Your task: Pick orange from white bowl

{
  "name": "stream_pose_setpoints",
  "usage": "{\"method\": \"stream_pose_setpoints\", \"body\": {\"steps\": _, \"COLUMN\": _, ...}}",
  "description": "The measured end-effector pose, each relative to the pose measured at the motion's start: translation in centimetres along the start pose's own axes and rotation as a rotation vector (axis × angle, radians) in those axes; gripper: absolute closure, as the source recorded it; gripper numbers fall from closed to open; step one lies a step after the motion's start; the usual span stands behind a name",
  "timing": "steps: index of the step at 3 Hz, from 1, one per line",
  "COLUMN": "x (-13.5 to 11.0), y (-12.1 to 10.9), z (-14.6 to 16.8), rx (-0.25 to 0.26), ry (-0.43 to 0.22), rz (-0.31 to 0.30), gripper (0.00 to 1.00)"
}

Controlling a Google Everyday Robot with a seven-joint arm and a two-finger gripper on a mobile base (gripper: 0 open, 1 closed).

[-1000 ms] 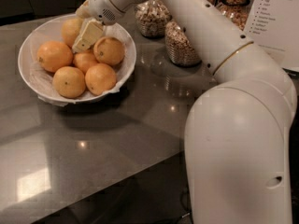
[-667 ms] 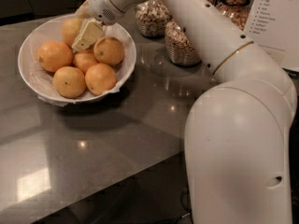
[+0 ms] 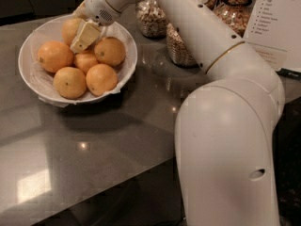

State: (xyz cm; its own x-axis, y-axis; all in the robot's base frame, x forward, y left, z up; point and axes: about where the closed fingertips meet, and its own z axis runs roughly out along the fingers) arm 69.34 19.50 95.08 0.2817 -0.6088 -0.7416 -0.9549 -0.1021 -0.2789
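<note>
The big white arm (image 3: 225,126) fills the right side and reaches far over to the tool (image 3: 85,36). The grey surface (image 3: 94,145) lies under everything. The white bowl (image 3: 29,55) stands directly below the tool, and the glass jars (image 3: 151,17) stand near it on the right. The tool hangs just above the bowl's rim. The pale orange (image 3: 69,29) lies at the back of the bowl, just beside the tool on its left. Five darker oranges (image 3: 101,78) lie in front of it. The tool is apart.
</note>
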Motion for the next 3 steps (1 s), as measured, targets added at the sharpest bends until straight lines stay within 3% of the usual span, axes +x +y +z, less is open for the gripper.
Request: {"method": "stream_pose_setpoints", "body": {"steps": 3, "x": -0.70, "y": -0.98, "z": 1.35, "rx": 0.006, "ry": 0.137, "rz": -0.069, "gripper": 0.38}}
